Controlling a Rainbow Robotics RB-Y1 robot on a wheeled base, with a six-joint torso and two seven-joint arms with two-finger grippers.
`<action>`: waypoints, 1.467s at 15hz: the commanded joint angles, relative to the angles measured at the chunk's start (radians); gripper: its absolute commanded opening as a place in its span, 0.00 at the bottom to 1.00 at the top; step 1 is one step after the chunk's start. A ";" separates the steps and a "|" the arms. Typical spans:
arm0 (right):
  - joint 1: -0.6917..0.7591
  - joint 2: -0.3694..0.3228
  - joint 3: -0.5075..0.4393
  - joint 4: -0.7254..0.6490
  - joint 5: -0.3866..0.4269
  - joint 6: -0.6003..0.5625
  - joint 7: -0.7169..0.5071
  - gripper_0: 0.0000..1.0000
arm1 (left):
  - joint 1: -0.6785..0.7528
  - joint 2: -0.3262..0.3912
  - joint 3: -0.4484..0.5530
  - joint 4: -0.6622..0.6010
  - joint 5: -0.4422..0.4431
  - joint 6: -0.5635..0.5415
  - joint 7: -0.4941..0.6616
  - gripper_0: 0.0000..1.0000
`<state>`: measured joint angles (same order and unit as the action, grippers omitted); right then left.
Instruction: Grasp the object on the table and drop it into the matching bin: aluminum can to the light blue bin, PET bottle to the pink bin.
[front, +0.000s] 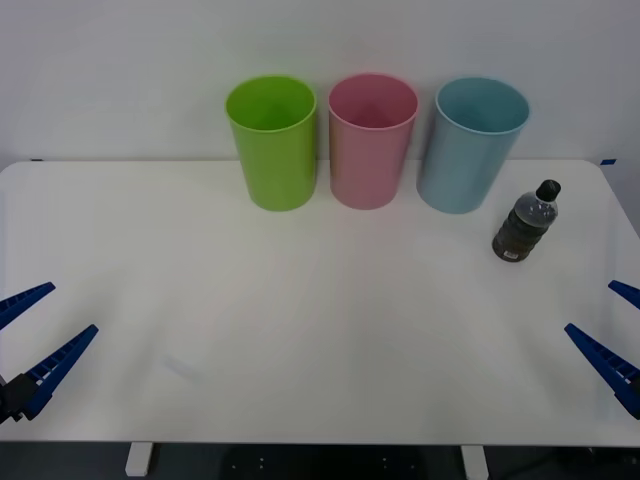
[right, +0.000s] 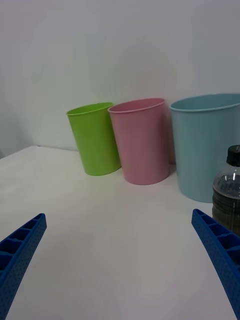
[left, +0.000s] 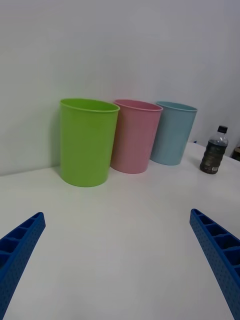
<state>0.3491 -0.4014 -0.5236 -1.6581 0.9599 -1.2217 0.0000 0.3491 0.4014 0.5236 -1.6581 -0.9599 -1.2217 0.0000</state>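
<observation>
A small PET bottle (front: 524, 224) of dark brown liquid with a black cap stands upright on the white table (front: 320, 330), at the right and just in front of the light blue bin (front: 470, 145). The pink bin (front: 371, 140) stands to the left of the blue one along the far edge. My right gripper (front: 612, 335) is open at the table's right front edge, well short of the bottle (right: 227, 197). At the left front edge my left gripper (front: 35, 335) is open too, with nothing between its fingers. The left wrist view has the bottle (left: 213, 150) far off beside the blue bin (left: 172, 132).
A lime green bin (front: 273, 140) stands to the left of the pink bin at the back of the table, against a white wall. The three bins nearly touch in a row.
</observation>
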 joint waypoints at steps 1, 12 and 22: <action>0.000 0.000 0.000 0.000 0.000 0.000 0.000 1.00 | 0.000 0.000 0.000 0.000 0.000 0.000 0.000 1.00; -0.038 -0.046 0.088 0.103 -0.017 0.156 0.046 1.00 | 0.000 0.000 0.000 0.000 0.000 0.000 0.000 1.00; -0.117 -0.045 0.200 0.178 -0.004 0.438 0.275 1.00 | 0.000 0.000 0.000 0.000 0.000 0.000 0.000 1.00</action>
<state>0.2536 -0.4468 -0.3300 -1.5094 0.9555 -0.7921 0.2540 0.3491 0.4014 0.5236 -1.6581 -0.9599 -1.2217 0.0000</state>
